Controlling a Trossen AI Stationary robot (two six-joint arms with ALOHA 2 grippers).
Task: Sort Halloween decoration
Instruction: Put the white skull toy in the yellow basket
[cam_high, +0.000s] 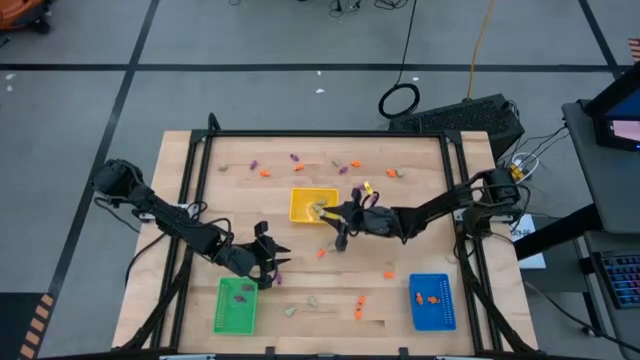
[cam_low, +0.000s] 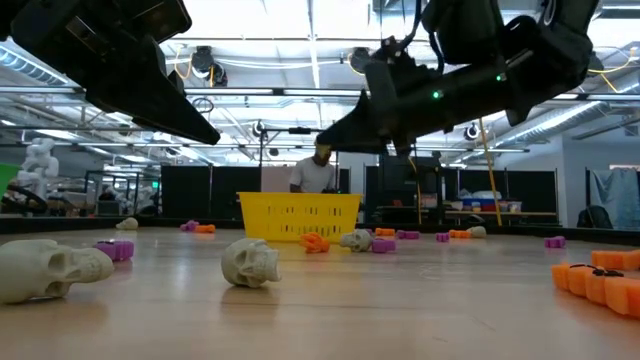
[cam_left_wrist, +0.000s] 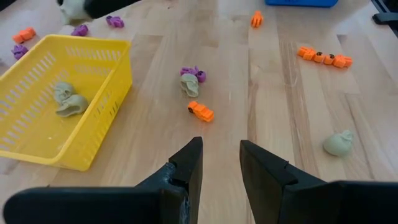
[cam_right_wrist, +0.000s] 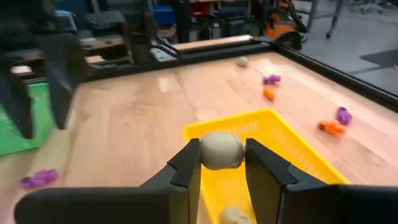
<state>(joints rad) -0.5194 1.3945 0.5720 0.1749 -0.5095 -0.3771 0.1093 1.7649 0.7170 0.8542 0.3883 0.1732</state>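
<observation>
Small orange, purple and pale beige Halloween trinkets lie scattered on the wooden table (cam_high: 400, 240). My right gripper (cam_right_wrist: 222, 163) hangs above the right end of the yellow tray (cam_high: 313, 205), shut on a pale beige trinket (cam_right_wrist: 221, 150). Two beige pieces (cam_left_wrist: 68, 99) lie on the floor of the yellow tray (cam_left_wrist: 93, 124). My left gripper (cam_left_wrist: 221, 165) stands only a little open above bare wood near the green tray (cam_high: 236, 303), with nothing between its fingers. A beige and a purple piece (cam_left_wrist: 189, 81) and an orange one (cam_left_wrist: 200, 111) rest on the table ahead of it. My right gripper pinches the rounded beige trinket by its two sides (cam_right_wrist: 205, 152) between its two fingers, near their free ends. The fingers come nearly level from the table's right side, slanting a little down. The trinket is lifted clear, above the yellow tray's (cam_right_wrist: 273, 155) inside.
The blue tray (cam_high: 432, 300) at the near right holds orange pieces. The green tray holds purple ones. Beige skulls (cam_low: 250, 262) and an orange string of pieces (cam_low: 600, 280) lie near the front edge. More trinkets line the far edge (cam_high: 300, 162). A person (cam_low: 318, 170) stands beyond the table.
</observation>
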